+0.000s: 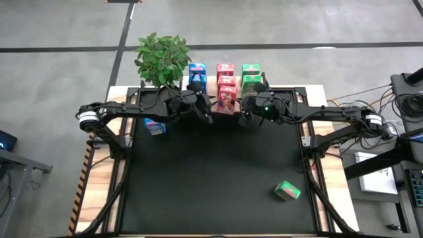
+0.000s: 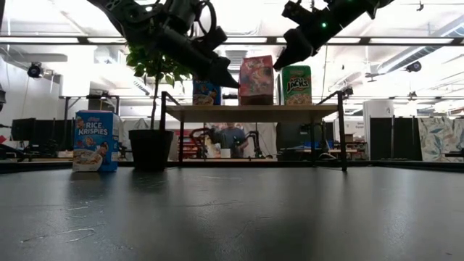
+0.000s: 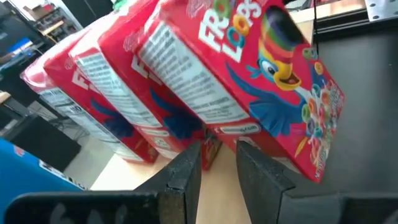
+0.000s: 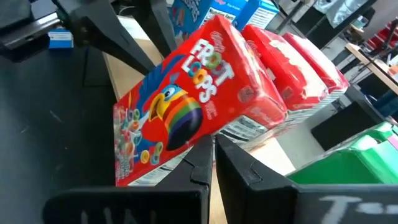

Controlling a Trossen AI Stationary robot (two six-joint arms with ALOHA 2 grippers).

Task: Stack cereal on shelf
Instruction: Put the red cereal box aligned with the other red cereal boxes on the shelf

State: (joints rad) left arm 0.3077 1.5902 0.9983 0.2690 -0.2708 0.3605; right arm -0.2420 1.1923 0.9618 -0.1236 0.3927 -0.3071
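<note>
Here the step in hand looks like lifting the third red carton (image 1: 225, 104) out of its row at the front of the shelf (image 2: 254, 112). Furthest out beyond the left gripper (image 1: 206, 114) stands a blue carton (image 2: 95, 141) on the black mat (image 1: 211, 178), upright and well apart from the shelf, beside a potted plant (image 1: 162, 58). The left gripper itself sits just beside the front red carton, at its lower edge; its fingers (image 3: 186, 171) stand a little apart with only a sliver of the box's bottom corner between them, so whether it is pinching the box or merely nudging it I cannot tell. That carton leans tilted against two more red ones behind it. Past it, the right gripper (image 1: 246, 119) is clenched tight with nothing in it, its tips close under the same carton from the other side. Green cartons (image 1: 250, 75) stand behind it on the shelf, and one more green carton (image 1: 287, 191) lies toppled on the mat, well apart toward the near right.

Next, I judge, the tilted box needs lifting off the shelf and setting down on the black mat in front of it.

The cartons are glossy printed card with sharp edges; the shelf is pale smooth wood on thin dark legs; the mat is matt and faintly scuffed
</note>
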